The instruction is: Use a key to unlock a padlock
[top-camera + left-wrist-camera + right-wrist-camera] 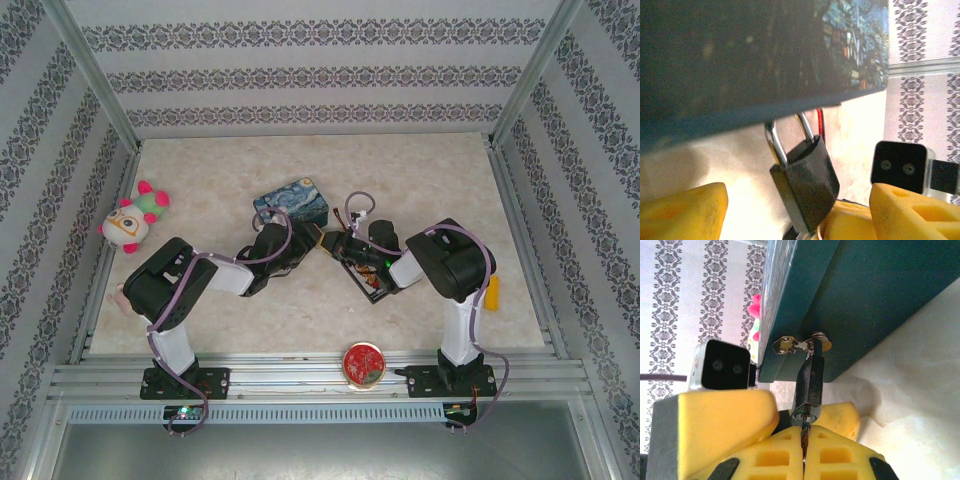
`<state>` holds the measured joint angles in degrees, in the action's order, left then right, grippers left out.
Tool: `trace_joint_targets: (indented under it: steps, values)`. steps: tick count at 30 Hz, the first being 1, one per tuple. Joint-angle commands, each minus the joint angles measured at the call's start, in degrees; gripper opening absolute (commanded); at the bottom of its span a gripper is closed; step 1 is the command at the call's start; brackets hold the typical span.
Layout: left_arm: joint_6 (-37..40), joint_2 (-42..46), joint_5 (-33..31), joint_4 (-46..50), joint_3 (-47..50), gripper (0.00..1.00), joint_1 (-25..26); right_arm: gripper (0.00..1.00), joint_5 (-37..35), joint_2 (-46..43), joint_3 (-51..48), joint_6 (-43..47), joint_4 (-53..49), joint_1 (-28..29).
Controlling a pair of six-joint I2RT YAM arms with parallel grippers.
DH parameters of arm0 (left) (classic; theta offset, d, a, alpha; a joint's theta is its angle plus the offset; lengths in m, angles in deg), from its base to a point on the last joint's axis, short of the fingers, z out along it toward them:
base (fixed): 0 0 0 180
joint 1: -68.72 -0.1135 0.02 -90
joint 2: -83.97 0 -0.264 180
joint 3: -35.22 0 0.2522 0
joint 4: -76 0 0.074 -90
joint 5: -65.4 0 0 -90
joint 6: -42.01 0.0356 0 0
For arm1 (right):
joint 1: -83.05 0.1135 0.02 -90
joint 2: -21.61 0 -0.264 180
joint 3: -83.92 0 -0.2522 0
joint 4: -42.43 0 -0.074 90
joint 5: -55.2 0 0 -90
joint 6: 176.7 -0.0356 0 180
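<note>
Looking over the desk (420, 180), I see the blue tin (292, 200) close above both my grippers. My left gripper (797, 205) is released, its fingers spread either side of the padlock (807, 185), whose shackle reaches the tin's edge. My right gripper (804, 450) is clenched on the key (803, 432), which meets the padlock's underside.
</note>
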<state>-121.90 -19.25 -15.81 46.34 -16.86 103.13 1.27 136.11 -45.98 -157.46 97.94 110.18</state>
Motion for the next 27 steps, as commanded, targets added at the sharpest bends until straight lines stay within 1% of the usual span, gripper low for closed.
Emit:
trace_joint_targets:
  steps: [1,6,9,13,18,21,24,27]
  values:
    - [-1.0,0.2,-0.6,-8.4,3.0,0.74,2.3,0.00,-4.6,-1.7,0.9,0.8,9.3,0.0]
    - [-2.7,-1.7,-4.2,-17.2,4.7,0.76,2.3,0.00,-5.1,-2.1,0.2,1.1,8.8,0.4]
    - [-3.1,-3.1,-6.4,-22.7,5.4,0.75,2.2,0.00,-5.7,-2.0,0.0,1.1,8.7,1.0]
    - [-3.1,-4.2,-9.9,-26.3,5.9,0.73,2.2,0.00,-6.2,-1.6,0.3,1.1,8.8,1.7]
    - [-3.3,-5.3,-13.8,-25.9,5.3,0.66,2.2,0.00,-6.2,-1.1,1.1,0.9,8.7,2.2]
    - [-3.9,-5.9,-14.0,-23.1,4.1,0.60,2.1,0.00,-6.2,-1.0,1.3,0.8,8.6,2.3]
    - [-4.5,-6.9,-14.2,-23.3,3.7,0.50,1.9,0.00,-6.2,-0.9,1.3,0.9,8.6,2.6]
    - [-4.7,-7.8,-13.5,-23.4,2.8,0.45,1.5,0.00,-6.3,-0.6,1.4,0.8,8.6,2.9]
